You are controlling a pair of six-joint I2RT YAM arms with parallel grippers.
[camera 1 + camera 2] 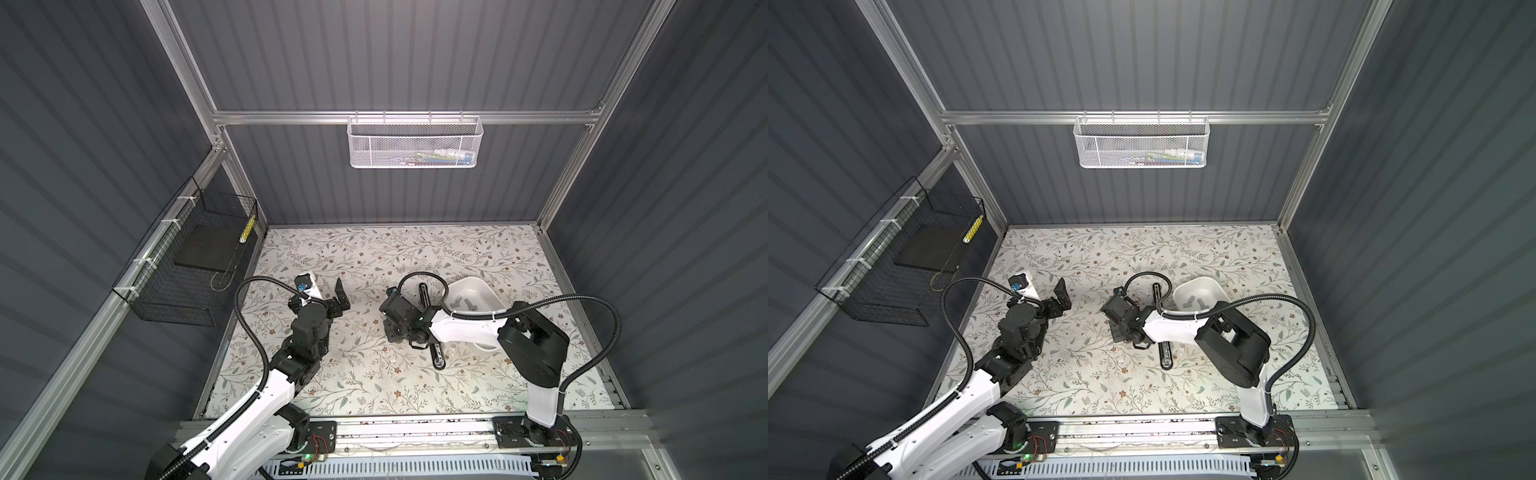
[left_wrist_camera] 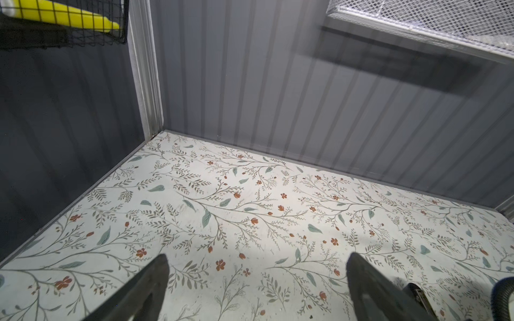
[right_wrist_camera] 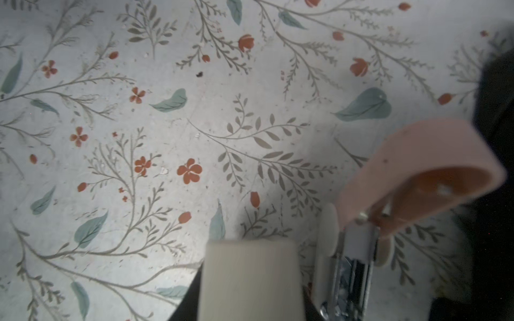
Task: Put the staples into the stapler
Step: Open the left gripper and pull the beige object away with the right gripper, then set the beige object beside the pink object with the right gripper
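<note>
In both top views the black stapler (image 1: pixel 438 356) lies flat on the floral worktop (image 1: pixel 365 257), just beside a white bowl (image 1: pixel 482 286). The staples (image 1: pixel 457 302) are in that bowl as a few loose grey strips. The right claw (image 1: pixel 394 332) hangs low over the worktop on the stapler's side away from the bowl, and its own wrist hides the jaws. The left claw (image 1: pixel 343 297) is released, spread wide and empty, well apart from the stapler. The left wrist view confirms this: its dark fingers (image 2: pixel 155 278) have only bare worktop between them. At the frame's edge, the stapler's rounded end shows a bright strip, so the magazine may be exposed. In the right wrist view a cream pad (image 3: pixel 250 278) sits beside a blurred pink-capped piece (image 3: pixel 422 166) over a shiny metal channel. I cannot tell what that piece is, but the right claw is clenched on something. No strip appears loaded, so I judge that picking, seating and closing all remain.
</note>
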